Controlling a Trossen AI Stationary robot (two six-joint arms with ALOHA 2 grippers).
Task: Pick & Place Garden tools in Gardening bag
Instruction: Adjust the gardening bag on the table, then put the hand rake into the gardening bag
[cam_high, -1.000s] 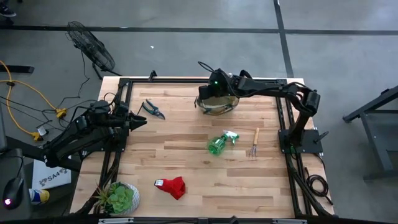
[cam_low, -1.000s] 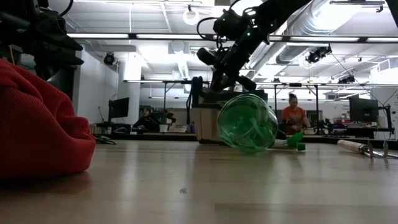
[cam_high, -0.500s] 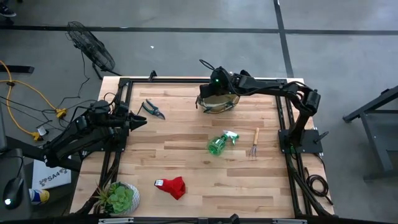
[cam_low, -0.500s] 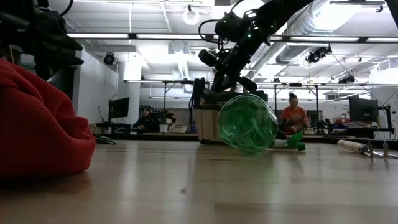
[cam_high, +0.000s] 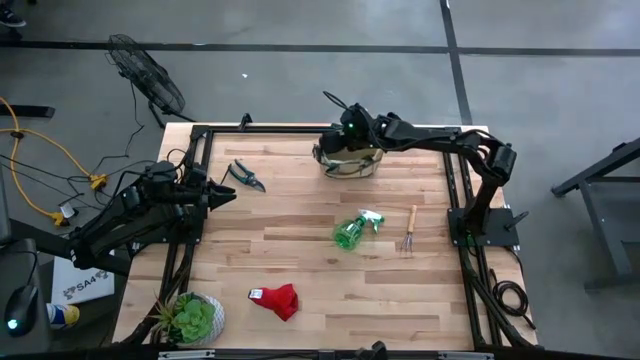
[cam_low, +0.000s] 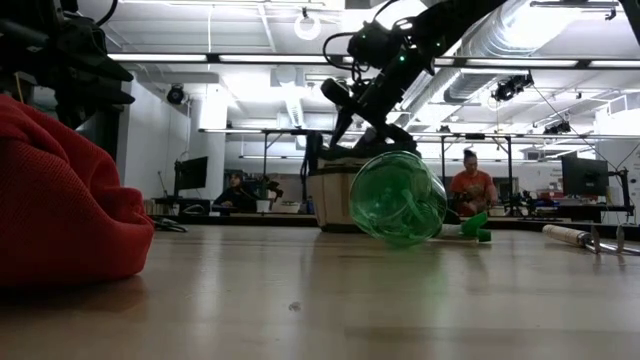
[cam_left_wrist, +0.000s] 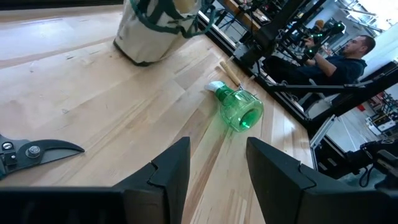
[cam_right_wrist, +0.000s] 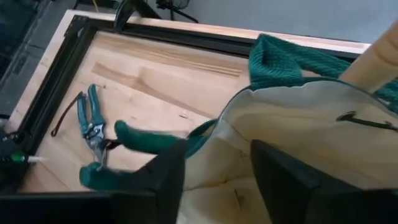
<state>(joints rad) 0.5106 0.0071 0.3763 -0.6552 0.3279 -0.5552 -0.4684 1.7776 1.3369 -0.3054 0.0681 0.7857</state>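
Gardening bag (cam_high: 350, 161) stands at the bench's far edge. Right tool (cam_right_wrist: 214, 163) hovers over its mouth, jaws parted, apparently empty; withdraw straight up, clear of the handles.

Counted on the butcher-block wooden table (cam_high: 300, 230):

- One round tan canvas bag with green trim (cam_high: 349, 160), upright near the far edge.
- One pair of dark-handled pruning shears (cam_high: 244, 176).
- One translucent green plastic spray bottle (cam_high: 352, 230), lying on its side.
- One wooden-handled metal hand fork (cam_high: 410, 231).
- One crumpled red cloth glove (cam_high: 277, 299).
- One green potted plant in a pale pot (cam_high: 193, 317), at the near left corner.
- One pale wooden handle (cam_right_wrist: 375, 53) standing out of the bag's mouth; tool head hidden.

Loose hand items outside the bag: four. Dark robot arms: two. Black floor fan (cam_high: 146, 75) beyond the table: one.
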